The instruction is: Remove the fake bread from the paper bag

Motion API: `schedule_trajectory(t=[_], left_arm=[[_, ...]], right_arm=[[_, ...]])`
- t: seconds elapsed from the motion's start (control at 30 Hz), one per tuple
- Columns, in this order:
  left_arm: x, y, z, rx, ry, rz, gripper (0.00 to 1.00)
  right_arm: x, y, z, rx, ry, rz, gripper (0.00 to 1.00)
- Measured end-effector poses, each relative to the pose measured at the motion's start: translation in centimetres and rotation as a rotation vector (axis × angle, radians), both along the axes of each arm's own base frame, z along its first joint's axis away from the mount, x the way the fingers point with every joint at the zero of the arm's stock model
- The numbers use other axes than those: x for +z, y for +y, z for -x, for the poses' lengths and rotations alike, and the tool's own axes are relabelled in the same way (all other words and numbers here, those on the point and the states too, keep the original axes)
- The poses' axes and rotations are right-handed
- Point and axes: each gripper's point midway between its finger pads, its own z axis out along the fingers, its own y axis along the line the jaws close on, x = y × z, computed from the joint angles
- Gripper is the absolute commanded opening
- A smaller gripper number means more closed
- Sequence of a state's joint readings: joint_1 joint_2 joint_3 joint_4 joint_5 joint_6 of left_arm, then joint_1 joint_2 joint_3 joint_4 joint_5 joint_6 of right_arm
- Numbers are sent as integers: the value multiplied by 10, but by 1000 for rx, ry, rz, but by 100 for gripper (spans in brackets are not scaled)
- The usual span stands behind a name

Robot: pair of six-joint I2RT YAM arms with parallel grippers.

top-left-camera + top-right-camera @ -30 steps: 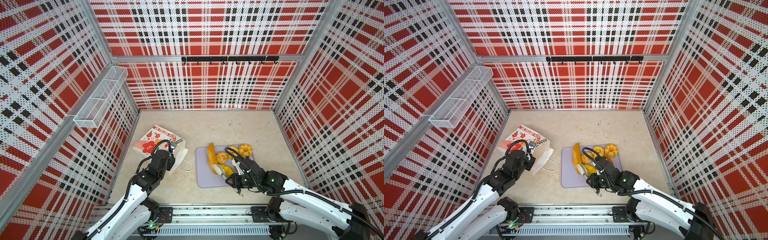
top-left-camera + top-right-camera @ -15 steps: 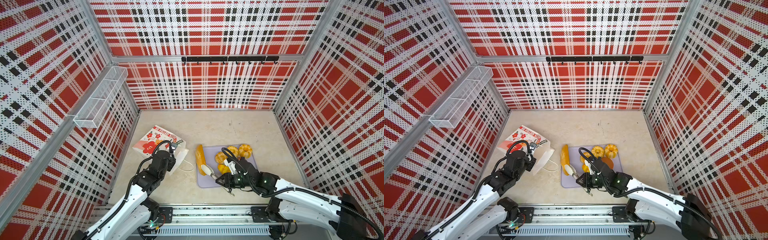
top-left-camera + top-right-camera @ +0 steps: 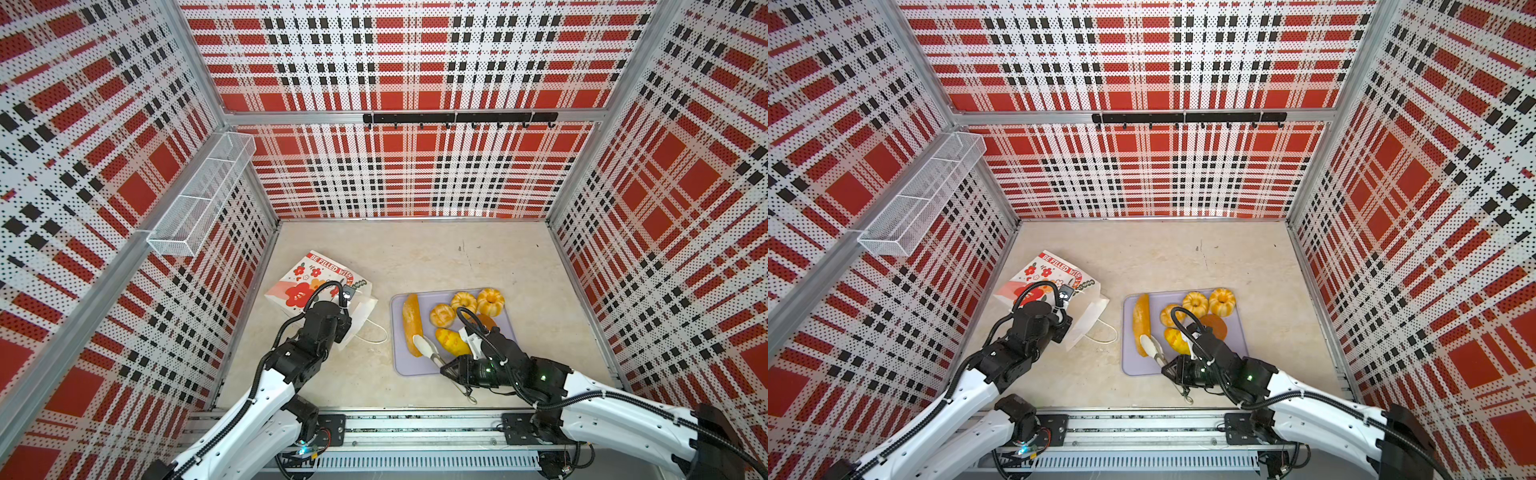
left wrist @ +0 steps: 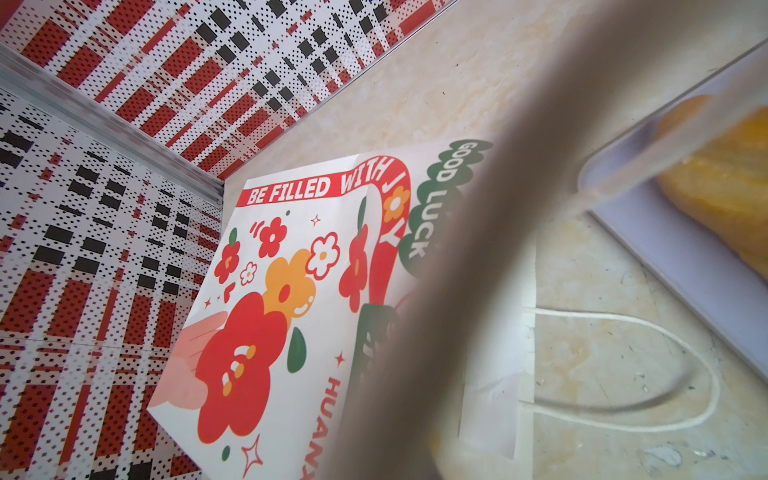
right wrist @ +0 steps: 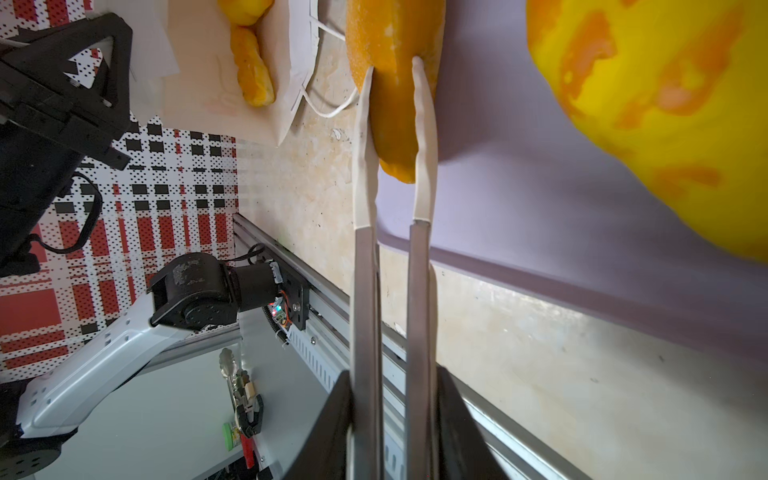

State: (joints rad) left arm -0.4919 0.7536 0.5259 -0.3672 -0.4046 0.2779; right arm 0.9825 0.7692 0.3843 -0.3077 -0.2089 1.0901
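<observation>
The white paper bag lies on its side at the left wall, mouth toward the tray. My left gripper is shut on the bag's upper mouth edge. In the right wrist view, yellow fake bread shows inside the mouth. My right gripper is shut on metal tongs. The tongs' white tips straddle the near end of a long loaf lying on the lavender tray.
On the tray also lie two fluted ring buns, a round roll, a yellow oval roll and a brown bun. The bag's cord handle loops on the floor between bag and tray. A wire basket hangs on the left wall.
The tongs carried the long loaf toward the tray's left edge and back a little onto the tray. The tongs' tips have spread slightly. The left arm has not moved.
</observation>
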Motion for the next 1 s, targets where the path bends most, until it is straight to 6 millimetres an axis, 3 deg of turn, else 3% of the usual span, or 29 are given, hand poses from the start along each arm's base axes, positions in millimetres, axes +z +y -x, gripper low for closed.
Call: schedule_trajectory(t=[0.3,0.73,1.0], left_arm=[[-1,-1,0,-3,4,-3,0],[-1,-1,0,-4,3,-10,0],[-1,-1,0,-6,3,-13,0]], right_arm=[[-13,-21,7,-6,18,103,46],[-6,-29,4,0,-1,188,49],[23,-36,3,5,-37,213,47]])
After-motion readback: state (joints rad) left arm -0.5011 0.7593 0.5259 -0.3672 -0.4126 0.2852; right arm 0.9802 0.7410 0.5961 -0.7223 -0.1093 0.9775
